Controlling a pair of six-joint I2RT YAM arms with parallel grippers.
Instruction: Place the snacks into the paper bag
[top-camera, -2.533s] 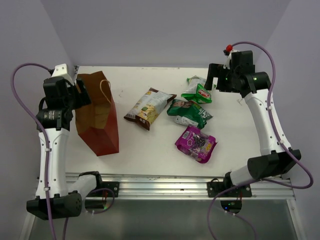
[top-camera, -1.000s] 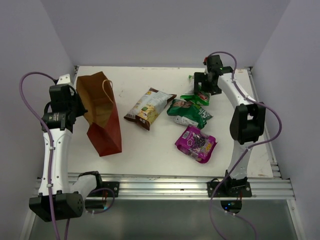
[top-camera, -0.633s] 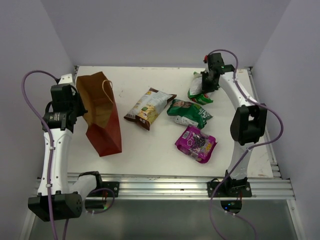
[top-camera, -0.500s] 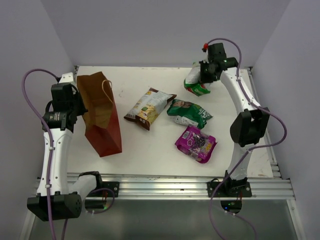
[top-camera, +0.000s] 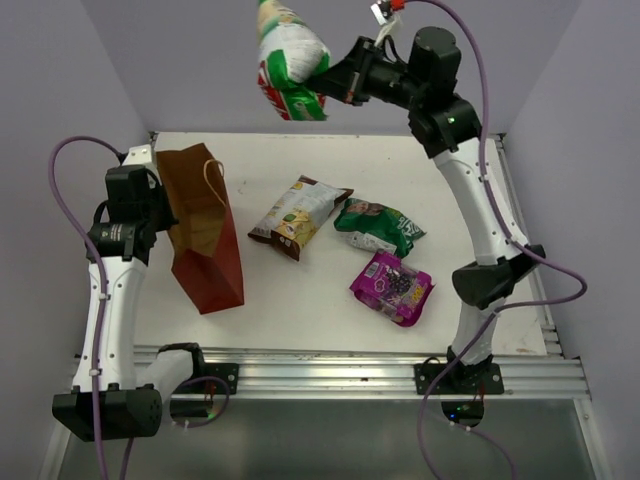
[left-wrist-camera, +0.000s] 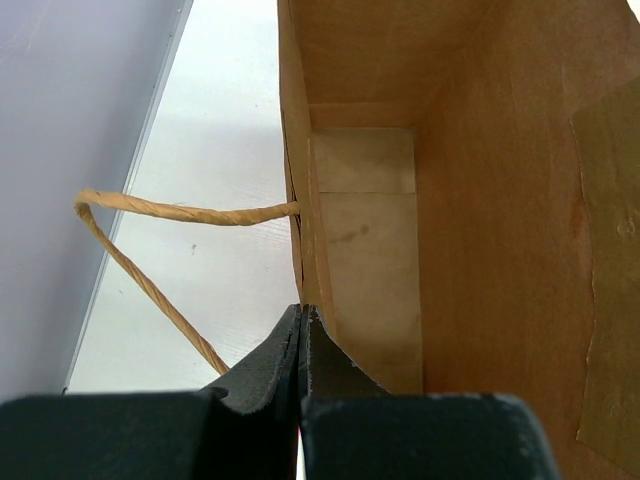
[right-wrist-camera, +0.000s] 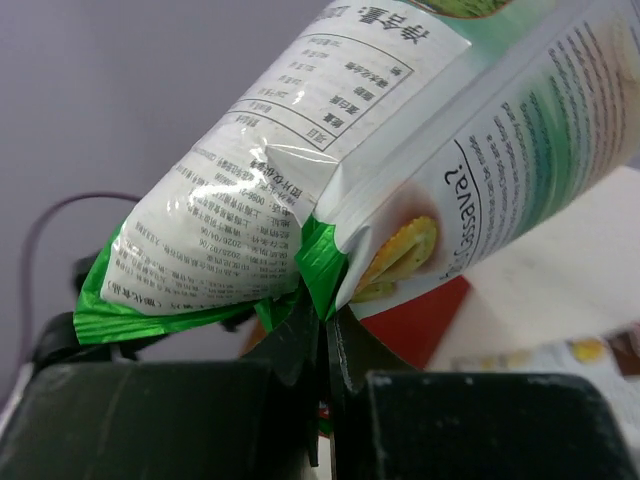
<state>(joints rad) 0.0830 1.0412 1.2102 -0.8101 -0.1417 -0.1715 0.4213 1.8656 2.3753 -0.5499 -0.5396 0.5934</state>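
Observation:
My right gripper (top-camera: 337, 80) is shut on the edge of the small bright green bag (top-camera: 288, 62), holding it high in the air above the back of the table; its green seam sits pinched between the jaws (right-wrist-camera: 325, 318). The reddish-brown paper bag (top-camera: 205, 232) stands open at the left, and my left gripper (top-camera: 160, 215) is shut on its left rim (left-wrist-camera: 300, 312), beside a tan cord handle (left-wrist-camera: 150, 250). On the table lie the cream-and-brown chip bag (top-camera: 298, 214), the dark green bag (top-camera: 380, 226) and the purple packet (top-camera: 392, 286).
Purple-grey walls close the table on the left, back and right. A metal rail (top-camera: 330, 365) runs along the near edge, carrying both arm bases. The paper bag's inside (left-wrist-camera: 365, 250) shows nothing in it.
My right gripper closed on the small bright green bag at the back right, then lifted it high and swung it leftward. The left gripper closed on the paper bag's rim.

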